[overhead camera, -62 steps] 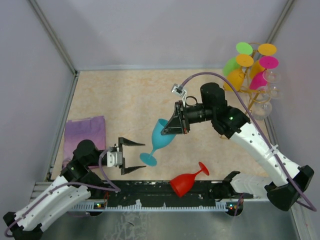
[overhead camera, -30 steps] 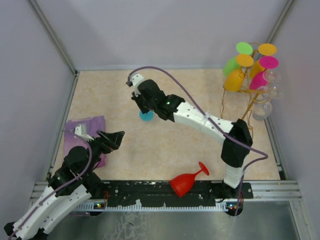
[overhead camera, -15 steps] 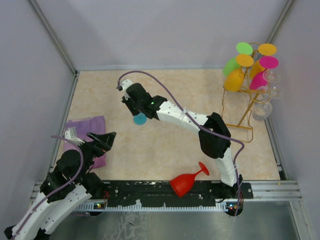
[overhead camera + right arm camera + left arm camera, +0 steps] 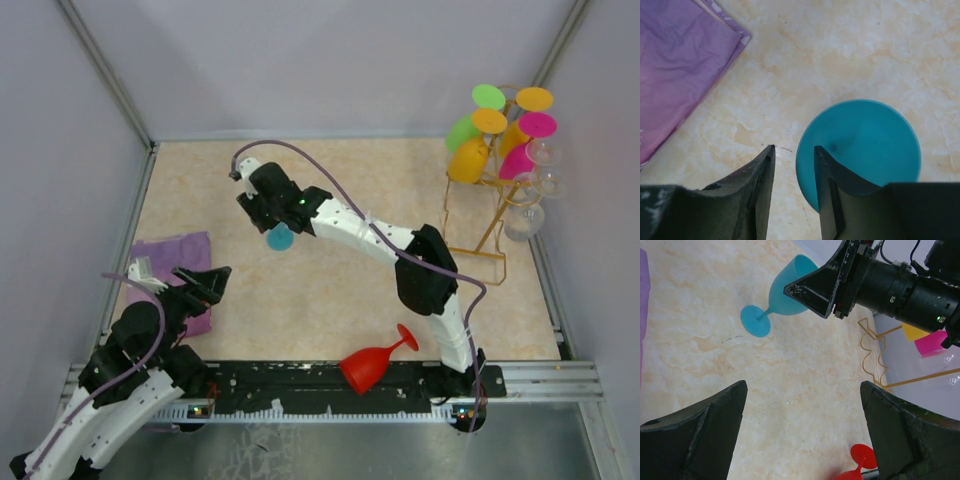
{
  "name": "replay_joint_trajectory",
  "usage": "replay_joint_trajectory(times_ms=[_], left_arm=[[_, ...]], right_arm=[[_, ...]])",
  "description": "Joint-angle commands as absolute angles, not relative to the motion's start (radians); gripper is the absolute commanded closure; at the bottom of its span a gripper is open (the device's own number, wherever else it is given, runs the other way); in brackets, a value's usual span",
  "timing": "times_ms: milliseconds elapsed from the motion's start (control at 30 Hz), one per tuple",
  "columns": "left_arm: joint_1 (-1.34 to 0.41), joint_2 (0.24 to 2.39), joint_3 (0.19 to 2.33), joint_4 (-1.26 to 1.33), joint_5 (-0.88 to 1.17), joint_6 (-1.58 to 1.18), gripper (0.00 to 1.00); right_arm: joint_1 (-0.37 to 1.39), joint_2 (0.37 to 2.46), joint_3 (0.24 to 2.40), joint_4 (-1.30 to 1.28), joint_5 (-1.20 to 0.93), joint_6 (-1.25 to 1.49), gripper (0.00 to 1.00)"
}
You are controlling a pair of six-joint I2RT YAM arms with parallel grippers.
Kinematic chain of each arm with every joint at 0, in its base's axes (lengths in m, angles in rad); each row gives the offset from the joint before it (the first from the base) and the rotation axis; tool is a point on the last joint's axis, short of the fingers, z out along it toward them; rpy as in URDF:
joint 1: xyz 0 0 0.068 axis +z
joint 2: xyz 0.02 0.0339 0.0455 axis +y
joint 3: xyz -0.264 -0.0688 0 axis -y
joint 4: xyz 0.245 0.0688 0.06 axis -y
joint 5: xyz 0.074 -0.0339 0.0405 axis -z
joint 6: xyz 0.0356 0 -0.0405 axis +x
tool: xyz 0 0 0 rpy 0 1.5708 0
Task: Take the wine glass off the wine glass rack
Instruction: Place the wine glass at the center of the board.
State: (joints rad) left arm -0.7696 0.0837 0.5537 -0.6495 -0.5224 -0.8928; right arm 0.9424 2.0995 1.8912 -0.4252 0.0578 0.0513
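Item under task: opaque teal stemmed wine glass [image 4: 792, 272], plastic-looking. It is located left of centre of the beige marbled counter [image 4: 330, 290], well apart from the thin gold wire wine glass rack [image 4: 476, 252] at the far right corner. It stands upright.

Right gripper [image 4: 792, 150]: at the bowl, fingers narrowly apart. Bare counter and the teal edge show in the gap; contact cannot be told.

Left gripper [image 4: 802, 385]: spread wide, holding nothing, near a folded purple cloth [image 4: 170, 258].

The rack carries coloured and clear glasses [image 4: 468, 158], feet upward. A red stemmed glass [image 4: 368, 365] lies on its side at the near edge.
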Motion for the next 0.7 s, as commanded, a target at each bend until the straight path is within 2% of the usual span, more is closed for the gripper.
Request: replay_joint_trajectory(times_ms=[0, 67, 267, 500, 667], left_arm=[[-0.766, 0.087, 0.556, -0.592, -0.476, -0.852, 0.0], [-0.767, 0.1, 0.551, -0.573, -0.454, -0.849, 0.0], [-0.767, 0.174, 0.551, -0.504, -0.37, -0.826, 0.01], [-0.767, 0.321, 0.566, -0.416, -0.217, -0.81, 0.0], [-0.766, 0.407, 0.521, -0.318, -0.121, -0.924, 0.01]], right_arm=[[0.945, 2.024, 1.982, -0.438, 0.042, 0.015, 0.59], [0.946, 1.987, 1.982, -0.451, 0.059, -0.002, 0.5], [0.945, 1.812, 1.866, -0.471, 0.154, -0.023, 0.35], [0.945, 1.466, 1.501, -0.47, 0.247, 0.089, 0.2], [0.946, 1.246, 1.228, -0.574, 0.278, 0.248, 0.15]])
